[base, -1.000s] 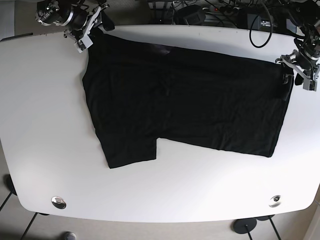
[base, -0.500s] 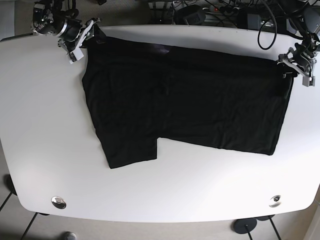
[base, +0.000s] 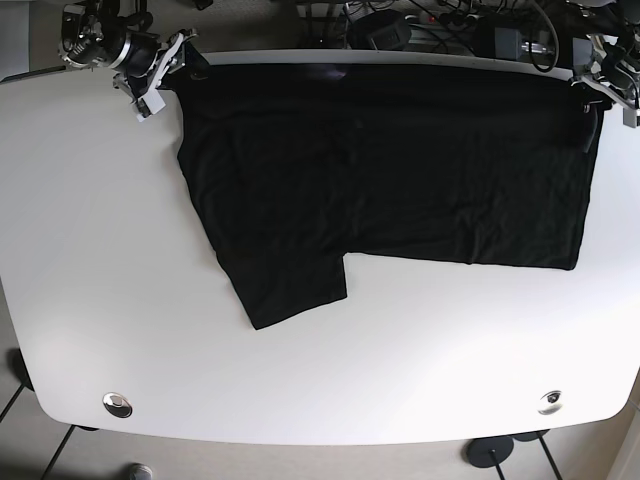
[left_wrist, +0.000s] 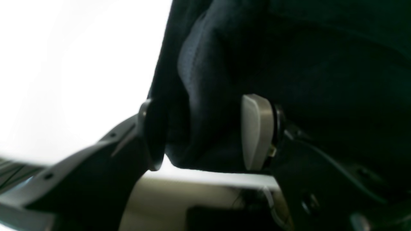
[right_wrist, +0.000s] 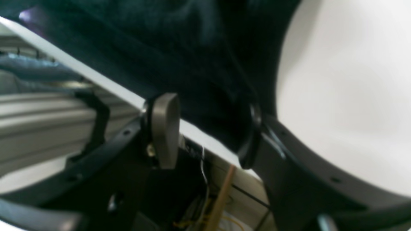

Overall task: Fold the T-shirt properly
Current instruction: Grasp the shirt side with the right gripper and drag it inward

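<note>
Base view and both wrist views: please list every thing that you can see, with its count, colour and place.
T-shirt: one, black, spread flat over the far half of the table, one sleeve pointing toward the near edge.
Table: one, white, fills most of the base view.
Round metal fittings: two, silver, near corners of the table.
Cables and devices: several, black, behind the far edge.
Left end effector: one, black with a grey pad, part open around the T-shirt at the far corner on the base view's right.
Right end effector: one, same colours, part open around the T-shirt at the far left corner.
</note>
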You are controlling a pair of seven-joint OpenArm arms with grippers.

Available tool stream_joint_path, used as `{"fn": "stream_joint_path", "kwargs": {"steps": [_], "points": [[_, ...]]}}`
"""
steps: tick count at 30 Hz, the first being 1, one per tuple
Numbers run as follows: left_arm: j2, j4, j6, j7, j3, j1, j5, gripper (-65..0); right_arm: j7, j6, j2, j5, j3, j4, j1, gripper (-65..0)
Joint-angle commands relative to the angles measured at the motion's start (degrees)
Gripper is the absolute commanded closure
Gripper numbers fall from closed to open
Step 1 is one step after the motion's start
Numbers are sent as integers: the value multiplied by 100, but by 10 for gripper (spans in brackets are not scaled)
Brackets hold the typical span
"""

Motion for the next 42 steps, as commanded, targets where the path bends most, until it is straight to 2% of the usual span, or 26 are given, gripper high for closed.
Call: {"fn": "stream_joint_path", "kwargs": {"steps": [1, 4, 7, 12, 15, 16, 19, 23, 24, 25, 29, 31, 32, 38, 42], "points": [[145, 496, 97, 117, -138, 37, 141, -332, 25, -12, 108, -31, 49, 269, -163, -268], [453, 1463, 97, 117, -217, 28, 158, -333, -54, -12, 20, -31, 322, 876, -356, -268], [664, 2157, 97, 117, -190, 28, 150, -335, -389, -12, -103, -13, 559, 1306, -356, -268], [681, 2360, 97, 117, 161, -262, 176, -332, -468, -12, -95, 681, 577, 1183, 259, -274], [681, 2360, 97, 117, 328, -315, 176, -332, -793, -12, -121, 716, 260, 911, 998, -270], [681, 2360, 97, 117, 399, -315, 176, -332, -916, -12, -306, 699, 243, 717, 1306, -270], [672, 2360, 97, 117, 425, -394, 176, -332, -942, -12, -490, 532, 164, 313, 1807, -274], [672, 2351, 97, 117, 416, -420, 185, -332, -890, -12, -552, 497, -504, -478, 2466, -270], [672, 2351, 97, 117, 425, -420, 185, -332, -802, -51, -657, 497, -628, -645, 2633, -270], [672, 2351, 97, 117, 425, -420, 185, -332, -705, -183, -701, 497, -680, -707, 2712, -270], [672, 2351, 97, 117, 425, -420, 185, -332, -406, -473, -605, 497, -1076, -1164, 3055, -270], [672, 2351, 97, 117, 425, -412, 185, -332, -380, -711, -596, 497, -1146, -1480, 3231, -270], [672, 2351, 97, 117, 425, -403, 185, -332, -371, -755, -596, 497, -1155, -1595, 3257, -270], [672, 2342, 97, 117, 416, -385, 185, -332, -230, -790, -578, 453, -1164, -1647, 3257, -270], [672, 2342, 97, 117, 425, -394, 185, -332, -239, -746, -772, -110, -1164, -1647, 3248, -270]]}}
